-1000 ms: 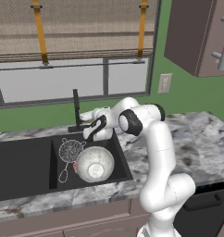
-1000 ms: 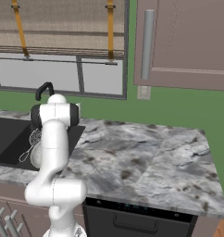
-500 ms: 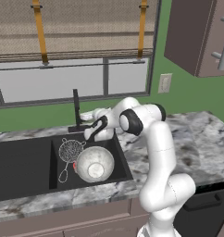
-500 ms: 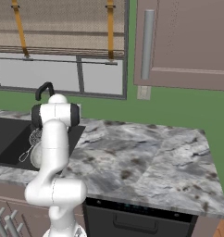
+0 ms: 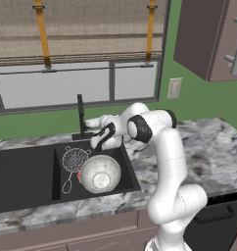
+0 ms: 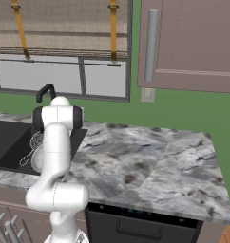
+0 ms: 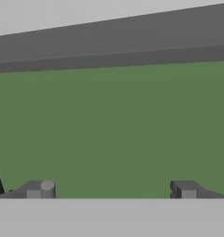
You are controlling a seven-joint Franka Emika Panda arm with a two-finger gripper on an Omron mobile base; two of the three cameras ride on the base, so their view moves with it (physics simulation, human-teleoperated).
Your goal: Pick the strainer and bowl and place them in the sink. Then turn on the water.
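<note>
In the left base view we see the black sink (image 5: pixel 22 171) set into the tabletop (image 5: pixel 208 152), with one basin and a flat drainboard to its left. In the basin the strainer (image 5: pixel 74 159) lies at the left, its wire handle running toward the near edge, and the bowl (image 5: pixel 100 173) sits upright just beside it on the right, their rims touching or overlapping. Behind them the black faucet (image 5: pixel 81 117) stands at the back rim of the sink. The claw (image 5: pixel 89 124) is held out just right of the faucet, near its base, above the back edge of the basin. We see no water at the spout.

The right base view looks from the other side: there the arm hides most of the basin, and we make out part of the strainer (image 6: pixel 35 141) and a sliver of the bowl (image 6: pixel 37 160) at its left, with the curved top of the faucet (image 6: pixel 44 91) above the arm's shoulder.

The hand view shows the claw's 2 fingertips (image 7: pixel 41 189) set far apart, fully spread with nothing between them, facing the green wall (image 7: pixel 114 125).

The tabletop is grey marbled stone. Behind it are a wide window (image 5: pixel 71 88) with a woven blind, a wall outlet (image 5: pixel 175 88) and a brown cabinet (image 5: pixel 213 39).
</note>
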